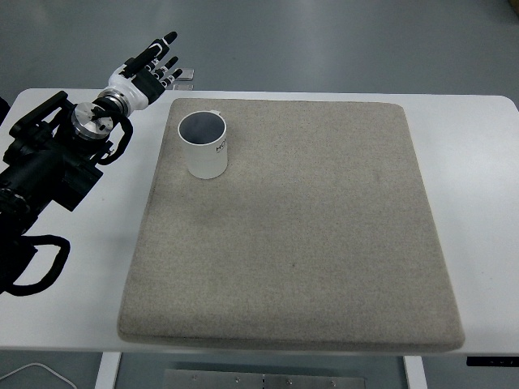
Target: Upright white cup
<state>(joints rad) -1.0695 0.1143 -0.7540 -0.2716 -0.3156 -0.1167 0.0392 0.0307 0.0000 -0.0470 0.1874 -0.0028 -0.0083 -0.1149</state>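
Table [486, 162]: white, on a grey floor.
Mat [300, 243]: beige, covering most of the table.
White cup [204, 144]: upright on the mat's far left corner, mouth up.
Left hand [146, 69]: fingers spread, holding nothing, raised beyond the mat's far left corner, apart from the cup.
Small object [187, 74]: grey, just beside the fingertips, on the floor beyond the table.

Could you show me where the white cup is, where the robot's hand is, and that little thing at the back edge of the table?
white cup [205, 146], head view, on its outer wall.
left hand [144, 71], head view, on the palm.
small grey object [187, 74], head view, on its visible right part.
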